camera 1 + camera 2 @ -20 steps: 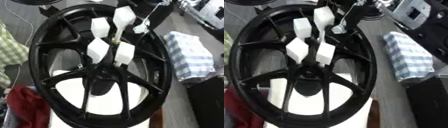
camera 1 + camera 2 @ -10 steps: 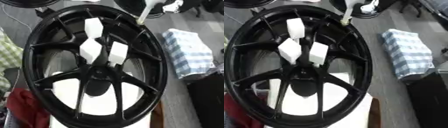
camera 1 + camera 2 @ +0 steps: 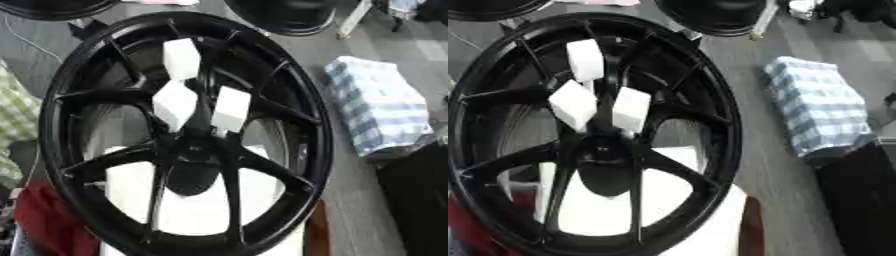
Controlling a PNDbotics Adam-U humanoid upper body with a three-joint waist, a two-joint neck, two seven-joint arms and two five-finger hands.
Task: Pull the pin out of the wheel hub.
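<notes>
A large black wheel hub (image 3: 188,155) fills the view, lying on a white support (image 3: 197,212). Three white blocks (image 3: 181,57) (image 3: 174,104) (image 3: 231,109) sit on short stems at its centre. Beyond the rim at the top right, a pale slim rod, seemingly the pin (image 3: 350,21), hangs slanted in the air, clear of the wheel. At the top right corner, beside the rod's upper end, a dark and white shape that looks like part of my right hand (image 3: 808,7) is cut off by the edge. My left hand does not show.
A blue-and-white checked bundle (image 3: 378,110) lies to the right of the wheel. Red cloth (image 3: 42,222) sits at the lower left and green checked cloth (image 3: 10,115) at the left edge. Two more black wheels stand behind. A dark object (image 3: 420,200) fills the lower right.
The right hand has drawn back from the wheel's upper rim to the top right corner, and the pale rod has gone with it. The camera has also shifted.
</notes>
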